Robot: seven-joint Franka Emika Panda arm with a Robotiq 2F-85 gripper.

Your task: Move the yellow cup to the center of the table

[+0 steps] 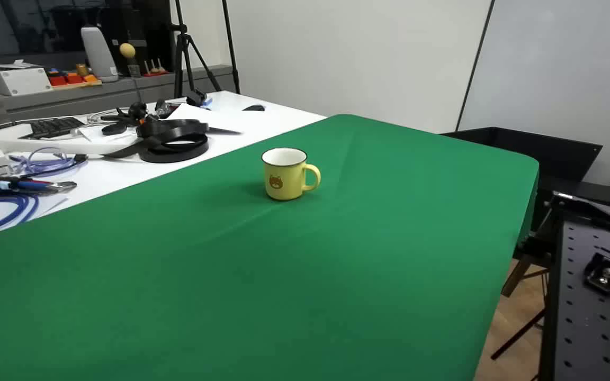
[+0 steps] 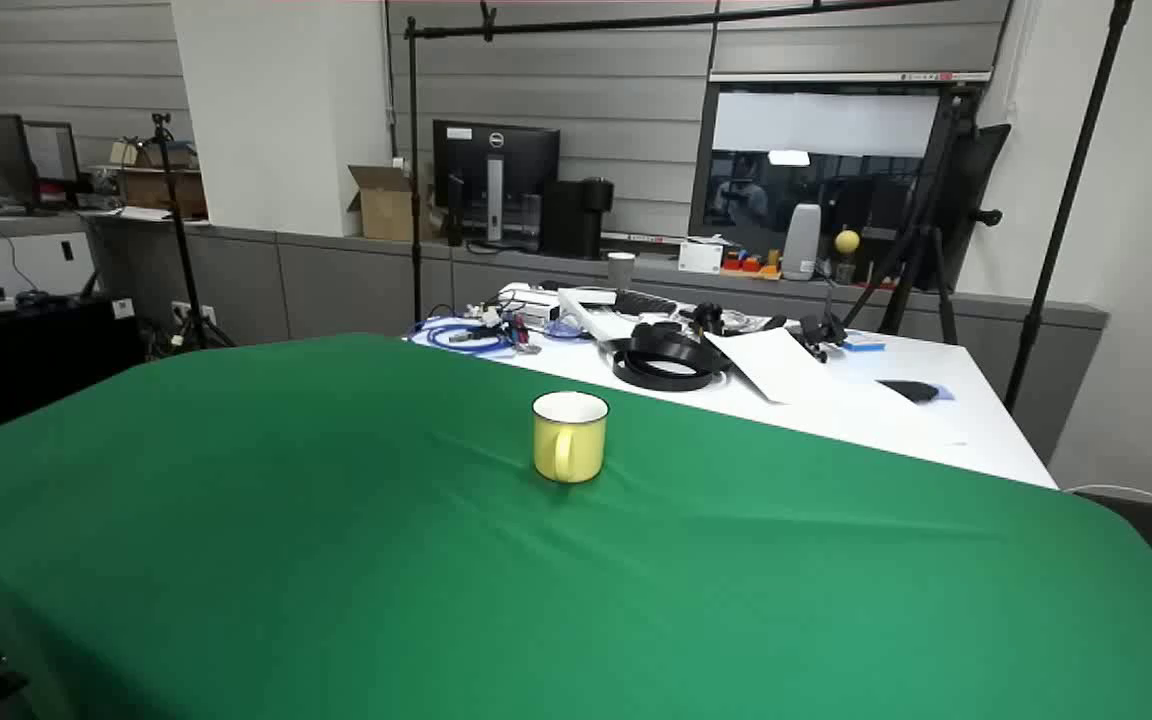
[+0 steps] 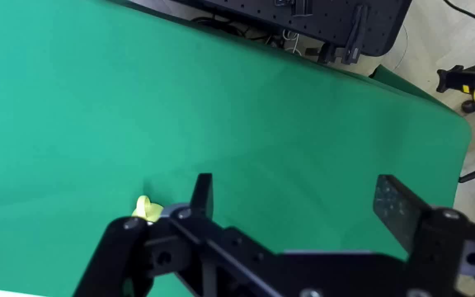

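Yellow cup [image 3: 148,210]: at left in the wrist view, partly hidden; upright, apparently nearer the white table [image 1: 278,119] than center.
Gripper [image 3: 295,179]: jaws spread wide, holding nothing; grasp not yet made.
Green table [image 3: 369,136]: center apparently awaiting the cup; reach, grasp, carry and release all remain.

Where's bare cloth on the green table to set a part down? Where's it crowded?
Most of the green table: the broad patch between the yellow mug and the edge by the dark pegboard. A narrower bare strip lies between the mug and the white table. Crowded: the white table, with a keyboard and coiled black strap.
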